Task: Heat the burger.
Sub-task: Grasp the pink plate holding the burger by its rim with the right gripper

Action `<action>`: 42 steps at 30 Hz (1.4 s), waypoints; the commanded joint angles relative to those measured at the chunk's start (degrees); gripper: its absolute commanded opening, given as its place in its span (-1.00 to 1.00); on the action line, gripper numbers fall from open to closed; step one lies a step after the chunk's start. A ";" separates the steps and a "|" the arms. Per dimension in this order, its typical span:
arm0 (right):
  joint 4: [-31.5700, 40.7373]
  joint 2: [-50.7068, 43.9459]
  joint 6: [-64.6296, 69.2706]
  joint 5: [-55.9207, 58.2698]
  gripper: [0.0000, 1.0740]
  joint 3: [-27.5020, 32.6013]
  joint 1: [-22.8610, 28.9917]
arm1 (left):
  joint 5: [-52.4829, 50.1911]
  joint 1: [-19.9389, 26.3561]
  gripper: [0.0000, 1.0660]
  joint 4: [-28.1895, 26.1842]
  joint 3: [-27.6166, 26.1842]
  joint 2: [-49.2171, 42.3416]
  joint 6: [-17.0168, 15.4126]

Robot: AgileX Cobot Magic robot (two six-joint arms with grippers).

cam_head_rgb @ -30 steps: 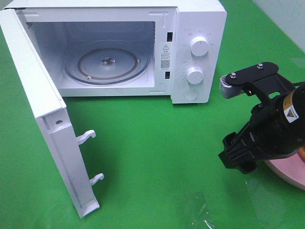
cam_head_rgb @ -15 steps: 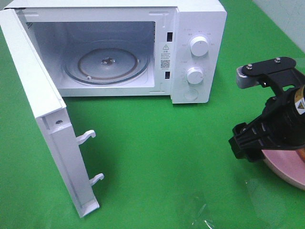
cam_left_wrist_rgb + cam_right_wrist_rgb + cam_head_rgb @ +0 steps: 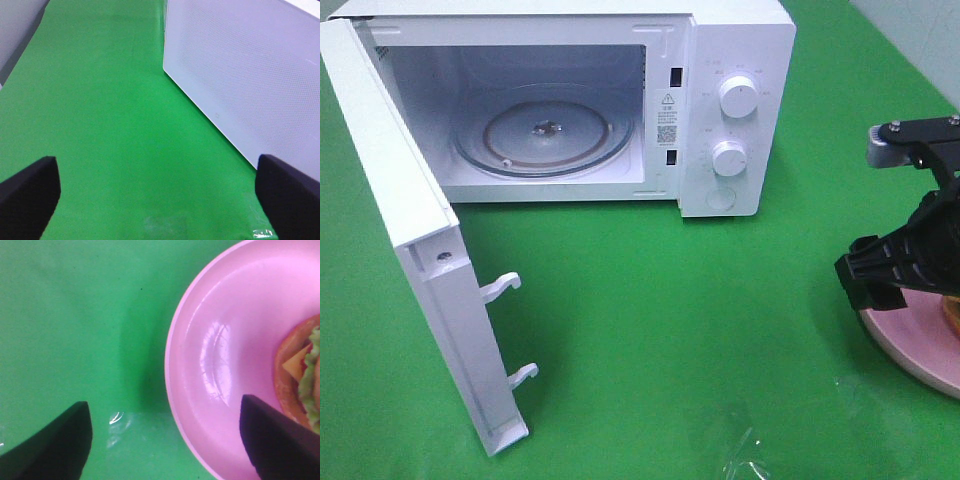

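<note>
The burger lies on a pink plate, showing its bun edge, green lettuce and yellow cheese in the right wrist view. From above only a brown sliver of the burger shows at the right edge. My right gripper is open above the plate's rim, one finger over the green cloth, the other over the plate beside the burger. In the high view the right gripper hangs over the plate. My left gripper is open over bare cloth and is out of the high view.
The white microwave stands at the back with its door swung wide to the left and its glass turntable bare. A white panel of the microwave is beside the left gripper. Green cloth covers the table.
My right arm has moved to the right across the high view, towards the pink plate, and more of the plate's rim now shows. The left arm and microwave have not moved.
</note>
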 commanded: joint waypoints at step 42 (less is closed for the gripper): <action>-2.98 25.21 -1.26 -4.47 0.31 -8.08 -4.41 | -0.69 -0.06 0.84 0.11 0.06 -0.23 -0.23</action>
